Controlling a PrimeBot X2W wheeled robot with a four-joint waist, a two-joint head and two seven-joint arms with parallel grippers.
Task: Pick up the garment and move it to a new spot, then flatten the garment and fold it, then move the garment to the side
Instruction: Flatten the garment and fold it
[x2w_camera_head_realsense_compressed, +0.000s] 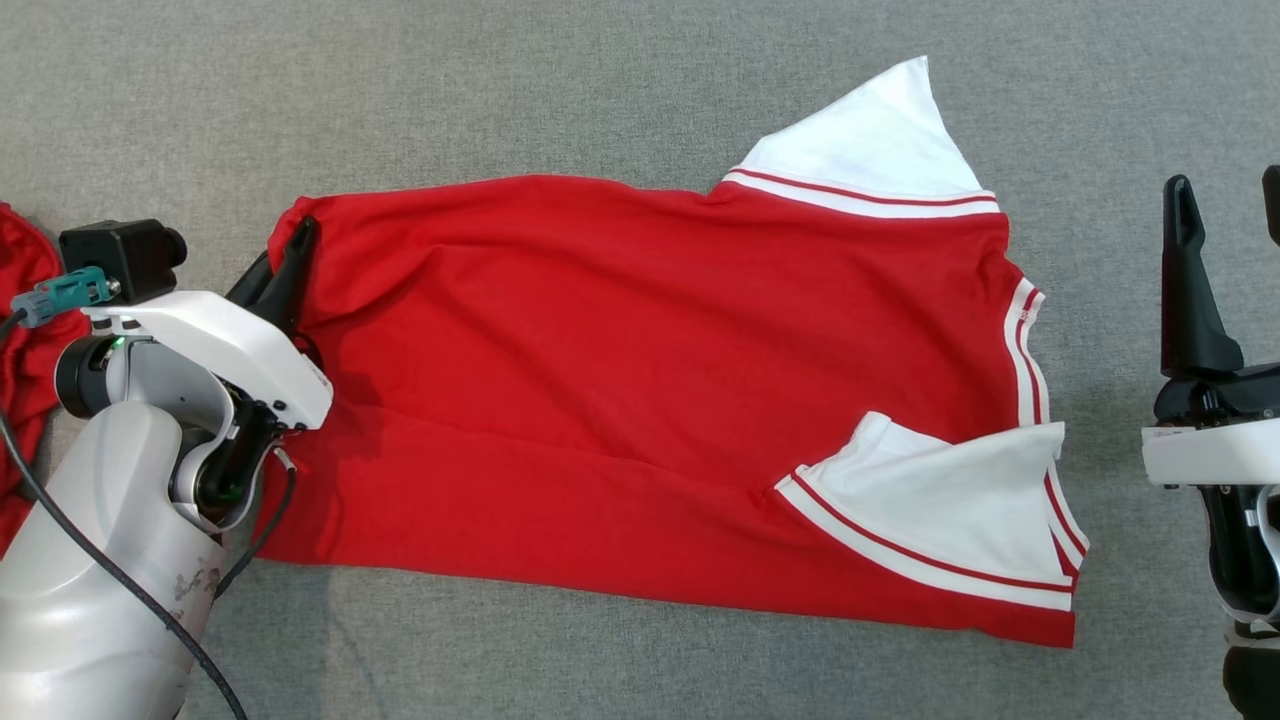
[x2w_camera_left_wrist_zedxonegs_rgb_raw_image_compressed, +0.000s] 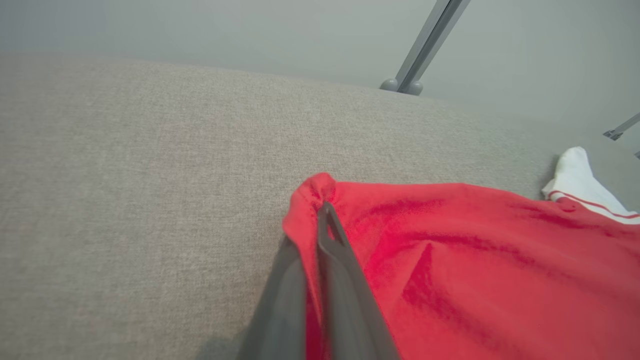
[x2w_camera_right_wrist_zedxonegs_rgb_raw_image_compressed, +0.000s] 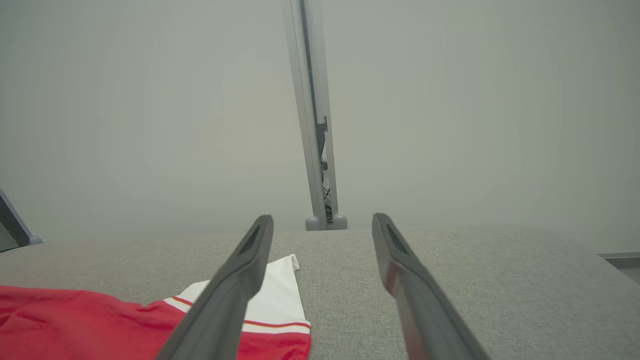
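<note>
- Head view: one red garment (x2w_camera_head_realsense_compressed: 640, 400) with two white sleeves (x2w_camera_head_realsense_compressed: 870, 140), spread across the grey cloth surface (x2w_camera_head_realsense_compressed: 500, 80).
- Left gripper (x2w_camera_head_realsense_compressed: 300, 240): fingers pinched together on the garment's left edge.
- Right gripper (x2w_camera_head_realsense_compressed: 1226, 190): fingers spread wide, empty, near the garment's right side.
- One other red cloth (x2w_camera_head_realsense_compressed: 25, 300) at far left.

Your left gripper (x2w_camera_head_realsense_compressed: 303, 232) has two long dark grey fingers (x2w_camera_left_wrist_zedxonegs_rgb_raw_image_compressed: 342, 285), slim and tapering, each with a slot near the tip. Right behind them there's a glossy white shell (x2w_camera_head_realsense_compressed: 215, 345) with little dark screws along its edge, plus a black camera box (x2w_camera_head_realsense_compressed: 120, 255) and a teal plug (x2w_camera_head_realsense_compressed: 65, 292). A black cable (x2w_camera_head_realsense_compressed: 120, 580) trails back over the pale grey forearm (x2w_camera_head_realsense_compressed: 80, 630), which is a bit scuffed. The right gripper (x2w_camera_head_realsense_compressed: 1228, 180) has the same black fingers, with a white band (x2w_camera_head_realsense_compressed: 1205, 452) behind them.
</note>
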